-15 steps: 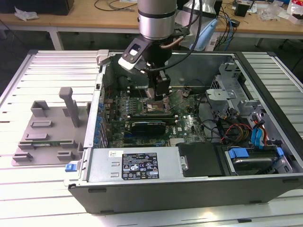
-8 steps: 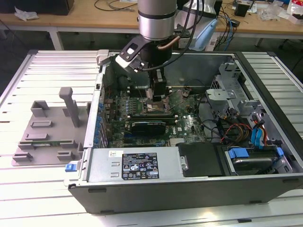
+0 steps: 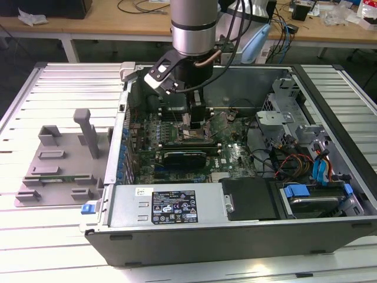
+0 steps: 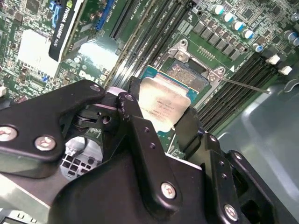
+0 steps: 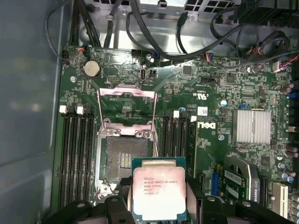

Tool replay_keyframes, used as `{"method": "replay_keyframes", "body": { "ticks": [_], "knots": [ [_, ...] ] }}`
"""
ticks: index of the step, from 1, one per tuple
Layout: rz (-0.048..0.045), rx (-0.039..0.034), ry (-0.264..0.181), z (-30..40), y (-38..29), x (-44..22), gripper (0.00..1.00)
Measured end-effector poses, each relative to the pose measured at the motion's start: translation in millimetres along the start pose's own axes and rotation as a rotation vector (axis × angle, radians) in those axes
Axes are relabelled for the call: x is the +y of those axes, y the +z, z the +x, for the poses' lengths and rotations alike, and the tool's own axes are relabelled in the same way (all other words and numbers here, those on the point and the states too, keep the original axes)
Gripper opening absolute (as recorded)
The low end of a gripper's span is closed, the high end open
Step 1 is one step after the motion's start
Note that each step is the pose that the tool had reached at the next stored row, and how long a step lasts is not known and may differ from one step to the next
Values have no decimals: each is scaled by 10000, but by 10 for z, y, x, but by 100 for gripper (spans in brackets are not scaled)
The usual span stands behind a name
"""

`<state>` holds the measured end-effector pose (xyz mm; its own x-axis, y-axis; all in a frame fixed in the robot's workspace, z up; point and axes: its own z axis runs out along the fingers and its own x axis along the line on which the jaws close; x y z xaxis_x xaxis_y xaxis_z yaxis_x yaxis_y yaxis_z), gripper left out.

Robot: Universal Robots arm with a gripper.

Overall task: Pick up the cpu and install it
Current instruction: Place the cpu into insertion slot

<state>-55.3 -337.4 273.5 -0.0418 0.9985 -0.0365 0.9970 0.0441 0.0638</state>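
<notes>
Pinched the cpu [image 5: 159,193] by two opposite edges in the gripper [image 4: 160,114], closed firmly on it, metal top up and level, likely for a square drop. Hung low inside the computer case [image 3: 330,224], just beside the bare socket [image 5: 122,161], load frame [image 5: 126,105] thrown back for access.

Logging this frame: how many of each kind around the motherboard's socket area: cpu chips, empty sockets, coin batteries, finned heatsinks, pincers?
Square silver-topped cpu with green rim, gripped in the pincer: 1
Black pincer: 1
Empty black cpu socket, metal frame lifted open: 1
Round silver coin battery: 1
Finned silver heatsink: 1
Total: 5
</notes>
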Motion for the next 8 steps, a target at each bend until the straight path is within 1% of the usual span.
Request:
{"method": "replay_keyframes", "body": {
  "ticks": [2,6,8],
  "knots": [
    [2,-3,59,16,27,0,55],
    [4,-5,75,17,33,-1,55],
    [3,-4,87,19,70,1,55]
  ]
}}
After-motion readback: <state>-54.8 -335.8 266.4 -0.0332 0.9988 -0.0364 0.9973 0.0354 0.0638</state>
